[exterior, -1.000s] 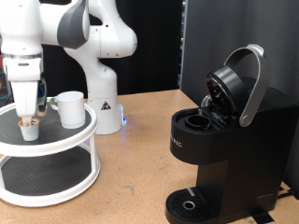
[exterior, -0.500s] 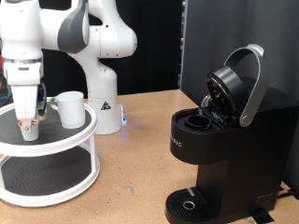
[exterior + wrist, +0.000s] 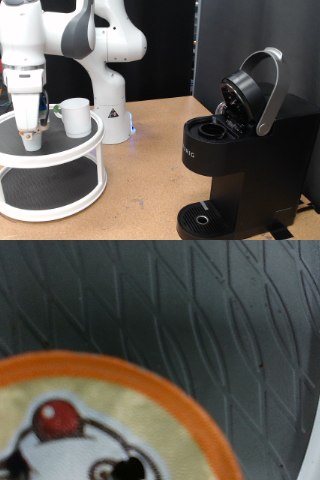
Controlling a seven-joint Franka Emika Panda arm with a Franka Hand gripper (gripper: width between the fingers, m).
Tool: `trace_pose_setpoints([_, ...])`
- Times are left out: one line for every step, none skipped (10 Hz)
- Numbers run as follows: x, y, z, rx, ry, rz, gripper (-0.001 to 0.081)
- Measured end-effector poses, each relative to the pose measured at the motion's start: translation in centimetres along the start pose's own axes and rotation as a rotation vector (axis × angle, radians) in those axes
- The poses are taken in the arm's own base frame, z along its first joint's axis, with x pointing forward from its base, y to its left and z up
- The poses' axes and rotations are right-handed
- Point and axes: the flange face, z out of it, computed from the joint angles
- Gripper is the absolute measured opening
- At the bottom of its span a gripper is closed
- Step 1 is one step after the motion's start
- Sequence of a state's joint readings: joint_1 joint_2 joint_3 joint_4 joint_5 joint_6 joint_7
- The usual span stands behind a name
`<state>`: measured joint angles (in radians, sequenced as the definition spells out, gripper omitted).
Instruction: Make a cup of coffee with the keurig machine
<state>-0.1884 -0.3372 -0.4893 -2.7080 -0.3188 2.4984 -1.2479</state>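
On the two-tier stand, your gripper sits down over the pod, grip state unreadable, so you're at pod pickup; keurig machine lid is up, cup just beside.

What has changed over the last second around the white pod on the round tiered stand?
The gripper stayed down at the small white pod on the white round tiered stand. The plain white ceramic mug and the black coffee machine, lid open, stayed put.

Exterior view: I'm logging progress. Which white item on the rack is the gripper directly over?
The small white pod, directly under the gripper; the cup, bigger, stands apart to its right.
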Motion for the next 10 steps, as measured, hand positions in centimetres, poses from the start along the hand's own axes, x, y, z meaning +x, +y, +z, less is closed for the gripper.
trace_pose_setpoints([0.0, 0.0, 0.0, 0.0, 0.001, 0.001, 0.0466])
trace_pose_setpoints([0.0, 0.0, 0.0, 0.003, 0.003, 0.006, 0.0466])
trace_pose_setpoints([-0.1, 0.0, -0.1, 0.02, 0.006, 0.015, 0.0466])
trace_pose_setpoints([-0.1, 0.0, -0.6, 0.048, 0.017, 0.027, 0.0466])
trace_pose_setpoints([0.0, 0.0, -1.7, 0.078, 0.037, 0.033, 0.0466])
trace_pose_setpoints([0.1, 0.2, -3.1, 0.101, 0.057, 0.036, 0.0466])
trace_pose_setpoints([0.2, 0.3, -4.6, 0.116, 0.069, 0.036, 0.0466])
trace_pose_setpoints([0.2, 0.4, -6.1, 0.123, 0.075, 0.033, 0.0465])
trace_pose_setpoints([0.3, 0.5, -7.7, 0.125, 0.077, 0.026, 0.0465])
trace_pose_setpoints([0.3, 0.4, -8.6, 0.133, 0.076, 0.021, 0.0465])
